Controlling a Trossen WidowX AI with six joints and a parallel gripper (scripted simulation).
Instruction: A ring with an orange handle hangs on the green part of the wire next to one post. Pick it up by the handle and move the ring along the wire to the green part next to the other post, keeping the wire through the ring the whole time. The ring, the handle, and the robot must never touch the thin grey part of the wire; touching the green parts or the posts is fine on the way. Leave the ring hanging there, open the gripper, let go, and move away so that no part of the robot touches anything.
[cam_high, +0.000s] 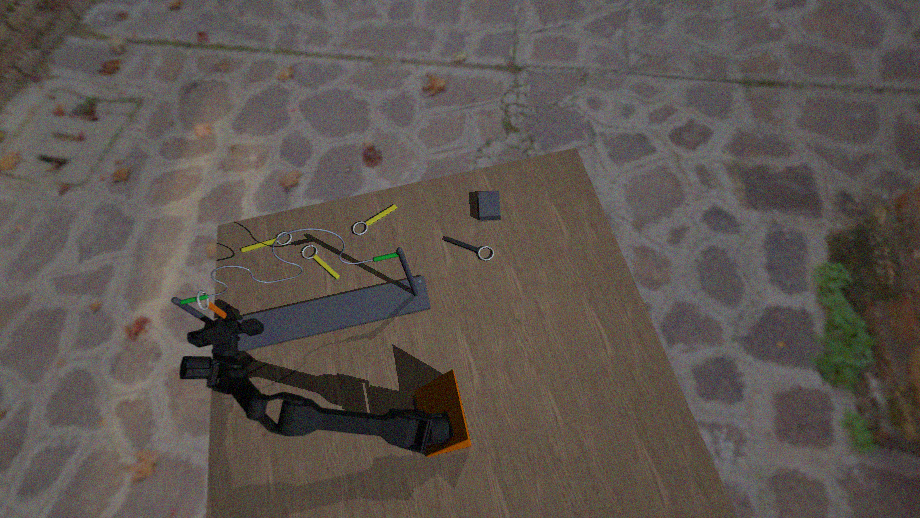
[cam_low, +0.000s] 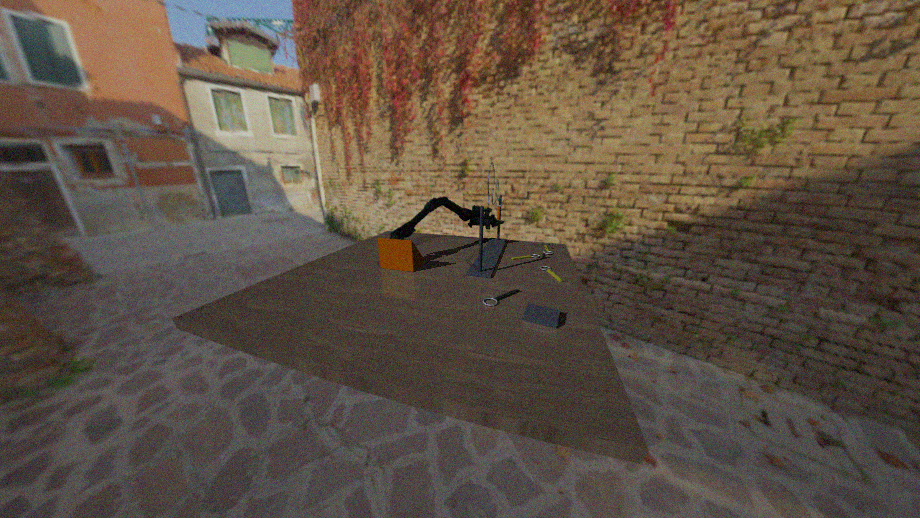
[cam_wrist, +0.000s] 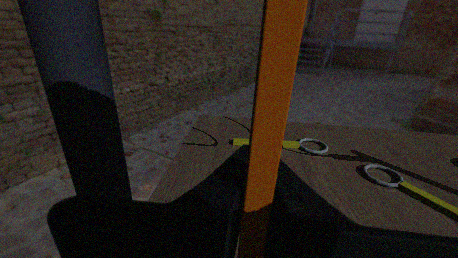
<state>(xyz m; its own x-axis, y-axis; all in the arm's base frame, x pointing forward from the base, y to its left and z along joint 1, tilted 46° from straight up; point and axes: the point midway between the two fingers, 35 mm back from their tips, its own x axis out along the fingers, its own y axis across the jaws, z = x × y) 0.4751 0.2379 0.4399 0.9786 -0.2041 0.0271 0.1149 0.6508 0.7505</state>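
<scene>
The ring (cam_high: 202, 300) is around the left green part (cam_high: 186, 301) of the wire, beside the left post (cam_high: 190, 310). Its orange handle (cam_high: 217, 310) (cam_wrist: 276, 100) (cam_low: 498, 211) hangs down from it. My gripper (cam_high: 225, 316) (cam_wrist: 254, 154) is shut on the orange handle, below the ring. The left post also stands large at the left in the wrist view (cam_wrist: 75, 100), close to the gripper. The thin grey wire (cam_high: 251, 270) winds from there to the right green part (cam_high: 386, 257) at the right post (cam_high: 407, 271). The handle's lower end is hidden between the fingers.
The grey base (cam_high: 334, 314) joins the posts. Yellow-handled rings (cam_high: 325, 267) (cam_high: 381, 214) (cam_wrist: 425, 195) lie behind it. A black-handled ring (cam_high: 463, 244) (cam_low: 505, 296) and a grey block (cam_high: 488, 205) (cam_low: 542, 315) lie to the right. An orange panel (cam_high: 460, 411) (cam_low: 397, 254) stands by the arm's base.
</scene>
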